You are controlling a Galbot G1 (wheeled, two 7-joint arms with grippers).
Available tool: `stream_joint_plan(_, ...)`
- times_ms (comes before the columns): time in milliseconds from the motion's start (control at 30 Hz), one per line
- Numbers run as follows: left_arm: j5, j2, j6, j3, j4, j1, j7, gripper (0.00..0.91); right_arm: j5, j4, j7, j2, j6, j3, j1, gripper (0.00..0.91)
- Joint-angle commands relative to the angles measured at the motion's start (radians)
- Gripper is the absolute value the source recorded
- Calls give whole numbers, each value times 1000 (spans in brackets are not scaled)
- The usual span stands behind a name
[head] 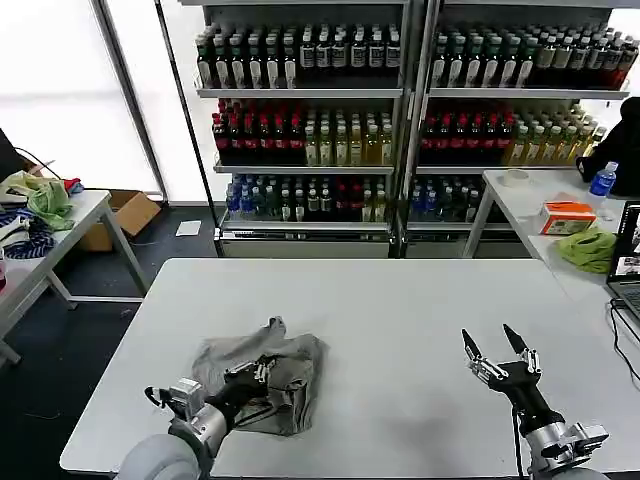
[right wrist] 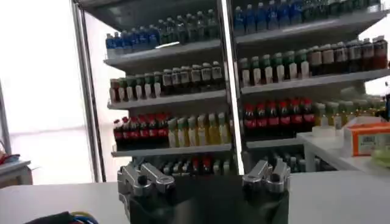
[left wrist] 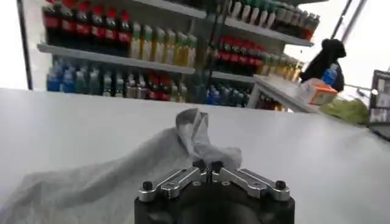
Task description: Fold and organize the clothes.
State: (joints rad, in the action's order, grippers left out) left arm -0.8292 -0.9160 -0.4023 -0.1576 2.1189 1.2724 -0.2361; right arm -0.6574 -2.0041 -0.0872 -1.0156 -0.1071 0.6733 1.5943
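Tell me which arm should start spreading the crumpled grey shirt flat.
Probably the left. The left gripper is already shut on the crumpled grey shirt on the white table, while the right gripper hovers open over bare tabletop, apart from the cloth.

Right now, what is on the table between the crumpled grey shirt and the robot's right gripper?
Nothing: in the head view, bare white table separates the crumpled grey shirt from the right gripper.
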Motion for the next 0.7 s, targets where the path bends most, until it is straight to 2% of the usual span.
stream_joint_plan(33, -27, -10, -48, 133, -43, -82, 15, 907, 0, 0, -1, 0, 0, 4, 2, 907)
stream_joint_plan(400, -51, 5, -61, 62, 42, -44, 28, 907, 0, -11, -1, -4, 3, -4, -2, 907)
stream_joint_plan(600, -110, 14, -70, -57, 171, 41, 30, 907, -7, -17, 0, 1, 7, -9, -10, 907)
stream_joint_plan(700, -128, 23, -82, -160, 215, 79, 41, 907, -12, -18, 2, 6, 9, -13, -17, 907)
